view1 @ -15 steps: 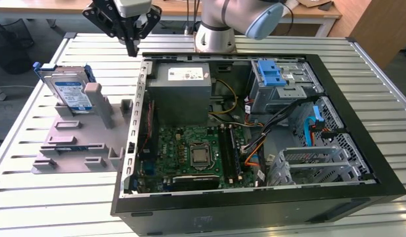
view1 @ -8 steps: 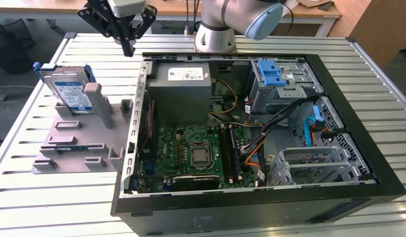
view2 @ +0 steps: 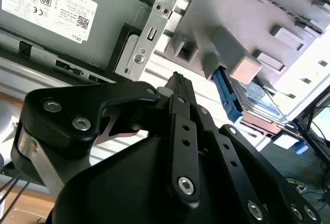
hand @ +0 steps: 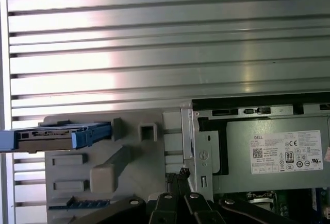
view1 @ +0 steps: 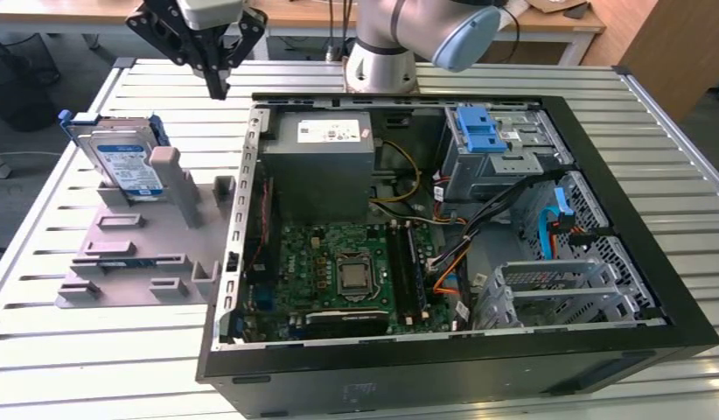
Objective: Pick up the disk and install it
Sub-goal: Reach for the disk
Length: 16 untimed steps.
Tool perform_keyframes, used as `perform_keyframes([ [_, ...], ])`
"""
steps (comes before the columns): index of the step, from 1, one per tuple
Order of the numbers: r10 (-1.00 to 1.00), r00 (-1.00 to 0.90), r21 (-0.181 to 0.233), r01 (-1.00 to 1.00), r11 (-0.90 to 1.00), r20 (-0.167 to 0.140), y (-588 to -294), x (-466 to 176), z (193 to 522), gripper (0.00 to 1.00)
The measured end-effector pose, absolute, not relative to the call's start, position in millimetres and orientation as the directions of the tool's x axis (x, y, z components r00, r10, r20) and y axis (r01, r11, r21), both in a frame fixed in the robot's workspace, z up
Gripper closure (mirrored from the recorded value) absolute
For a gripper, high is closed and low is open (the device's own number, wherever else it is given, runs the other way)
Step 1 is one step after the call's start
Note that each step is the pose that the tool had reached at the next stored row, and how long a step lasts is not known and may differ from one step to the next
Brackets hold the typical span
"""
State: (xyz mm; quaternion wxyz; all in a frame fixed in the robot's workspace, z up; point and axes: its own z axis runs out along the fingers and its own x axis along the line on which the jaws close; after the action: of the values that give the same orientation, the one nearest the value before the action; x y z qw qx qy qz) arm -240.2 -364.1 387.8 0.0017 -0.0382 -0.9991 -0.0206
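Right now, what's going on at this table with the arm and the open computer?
The robot arm's hand, shut and empty, hangs above the table near a corner of the open computer case. The disk stands on edge in a grey holder beside the case, untouched and not yet picked up.

The table (view1: 103, 367) is ribbed, shiny metal, the holder (view1: 138, 254) matt grey plastic (blue plastic frames the disk (view1: 124, 166)).

Bright, uneven light in all 3 views. Pale glare washes the slatted worktop (hand: 103, 64) in the first wrist view; the computer case (view1: 674, 302) interior is dimmer.
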Motion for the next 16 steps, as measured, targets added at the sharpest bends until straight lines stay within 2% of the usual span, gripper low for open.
perform_keyframes([
  [16, 0.076, -0.997, 0.041, 0.076, 0.996, 0.005, -354, -254, 386, 0.89],
])
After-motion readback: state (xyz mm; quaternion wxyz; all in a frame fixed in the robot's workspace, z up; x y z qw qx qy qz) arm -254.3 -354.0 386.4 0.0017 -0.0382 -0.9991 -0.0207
